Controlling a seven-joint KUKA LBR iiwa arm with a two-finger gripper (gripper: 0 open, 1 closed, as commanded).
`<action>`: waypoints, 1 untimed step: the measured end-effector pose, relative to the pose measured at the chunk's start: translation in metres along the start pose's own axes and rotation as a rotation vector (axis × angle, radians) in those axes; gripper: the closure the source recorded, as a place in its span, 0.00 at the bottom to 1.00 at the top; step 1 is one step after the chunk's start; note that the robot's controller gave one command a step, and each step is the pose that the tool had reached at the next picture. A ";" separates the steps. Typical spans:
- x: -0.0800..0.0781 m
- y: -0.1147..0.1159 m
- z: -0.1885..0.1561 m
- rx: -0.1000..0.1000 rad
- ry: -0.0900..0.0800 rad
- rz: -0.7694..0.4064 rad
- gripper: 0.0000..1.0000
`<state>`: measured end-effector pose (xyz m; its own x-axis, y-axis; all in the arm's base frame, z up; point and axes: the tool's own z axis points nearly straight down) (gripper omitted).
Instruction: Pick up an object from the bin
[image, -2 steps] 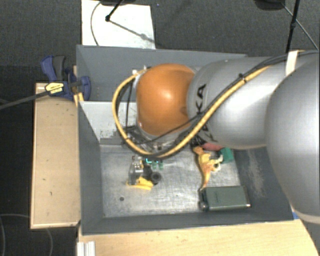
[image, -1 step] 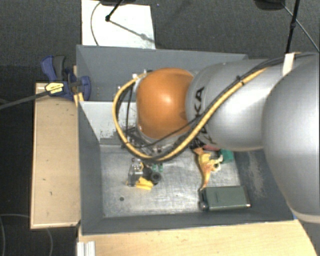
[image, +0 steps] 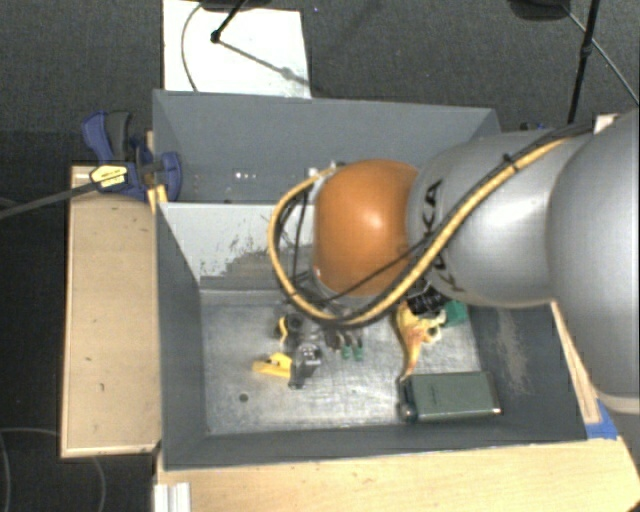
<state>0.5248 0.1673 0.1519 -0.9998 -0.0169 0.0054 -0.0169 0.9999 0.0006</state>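
- small yellow piece (image: 268, 368): flat on the floor of the grey metal bin (image: 185, 330), left of the middle; nearest loose thing to the end effector; long axis roughly across the view, left to right, slightly tilted.
- gripper (image: 301, 362): just right of that yellow piece, low over the floor, under the orange wrist cover (image: 365, 225); touching the piece or just beside it, cannot tell which; cannot tell either whether spread or pressed together, dark parts merging there; no thing made out in its grasp.
- judged relation for the coming move: yellow piece on the view's left of the gripper, right end toward it; probably calls for a slight shift leftward, then a closing across the short side of the piece rather than along its length.
- small green bits (image: 350, 350): just right of the gripper, apart from the yellow piece.
- orange-yellow curved thing (image: 413, 335): further right, at the arm's lower edge, kind unclear; a green thing (image: 456, 314) just beside it, partly hidden.
- dark grey-green rectangular block (image: 450, 396): right front of the floor, lying flat, long axis across the view, well apart from the gripper.
- silver arm (image: 520, 220): reaching in from the right, so the yellow piece on the far side of the gripper from the arm's bulk.
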 end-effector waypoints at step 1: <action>0.029 -0.031 0.060 0.000 -0.008 -0.093 1.00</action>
<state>0.4957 0.1362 0.0916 -0.9939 -0.1099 -0.0022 -0.1099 0.9939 0.0010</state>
